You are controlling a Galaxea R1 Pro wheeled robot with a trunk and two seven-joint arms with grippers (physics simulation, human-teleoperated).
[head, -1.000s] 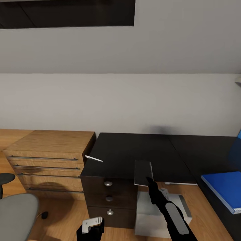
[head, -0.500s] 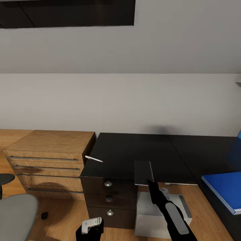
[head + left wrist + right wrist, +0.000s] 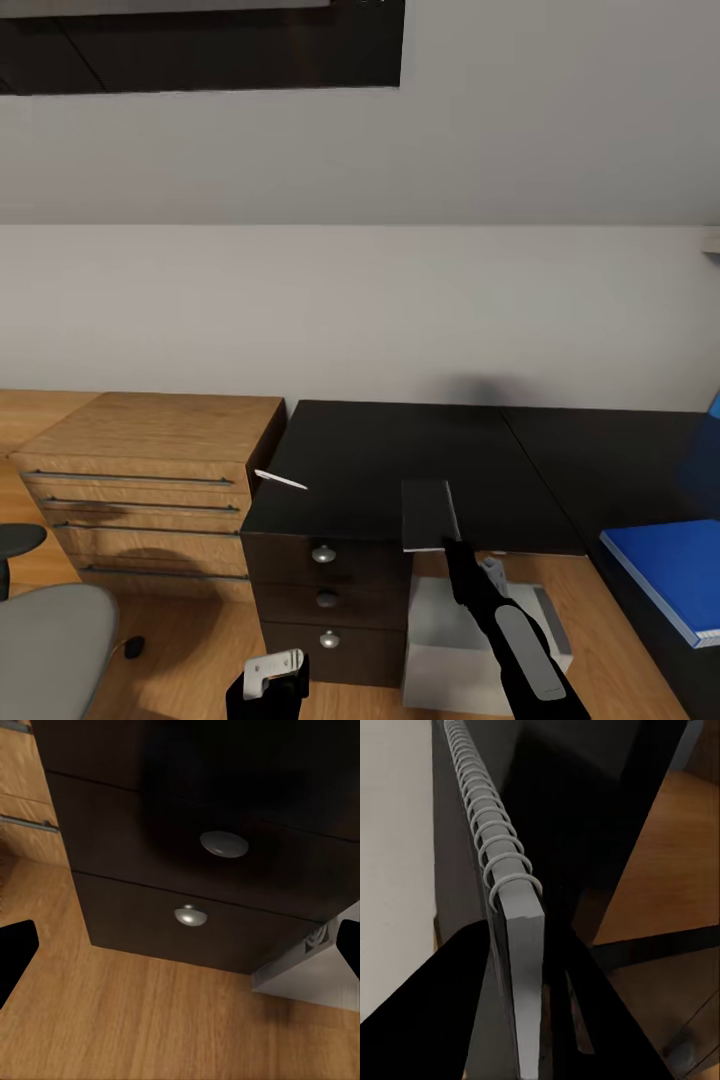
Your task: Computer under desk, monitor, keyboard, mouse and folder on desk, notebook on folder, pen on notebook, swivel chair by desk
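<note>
My right gripper [image 3: 450,546] is shut on the near edge of the dark grey notebook [image 3: 428,514], at the front edge of the black desk [image 3: 400,440]. In the right wrist view the spiral-bound notebook [image 3: 521,945] sits between the two black fingers [image 3: 450,997]. The white pen [image 3: 280,480] lies at the desk's left front corner. The blue folder [image 3: 668,575] lies on the desk's right wing. The pale computer [image 3: 470,650] stands under the desk. My left gripper [image 3: 275,682] hangs open low in front of the drawers [image 3: 217,844]. The grey swivel chair [image 3: 45,650] is at the lower left, and one of its dark casters shows on the floor.
An oak dresser [image 3: 150,470] with bar handles stands against the desk's left side. A sloped pale wall with a dark window [image 3: 200,45] rises behind. Oak floor [image 3: 150,1020] lies in front of the drawers, and the computer's corner [image 3: 315,971] shows beside them.
The whole picture has shifted slightly, so the camera moved. My right gripper still holds the notebook at the desk's front edge, nearly in the same place. The left arm has barely moved.
</note>
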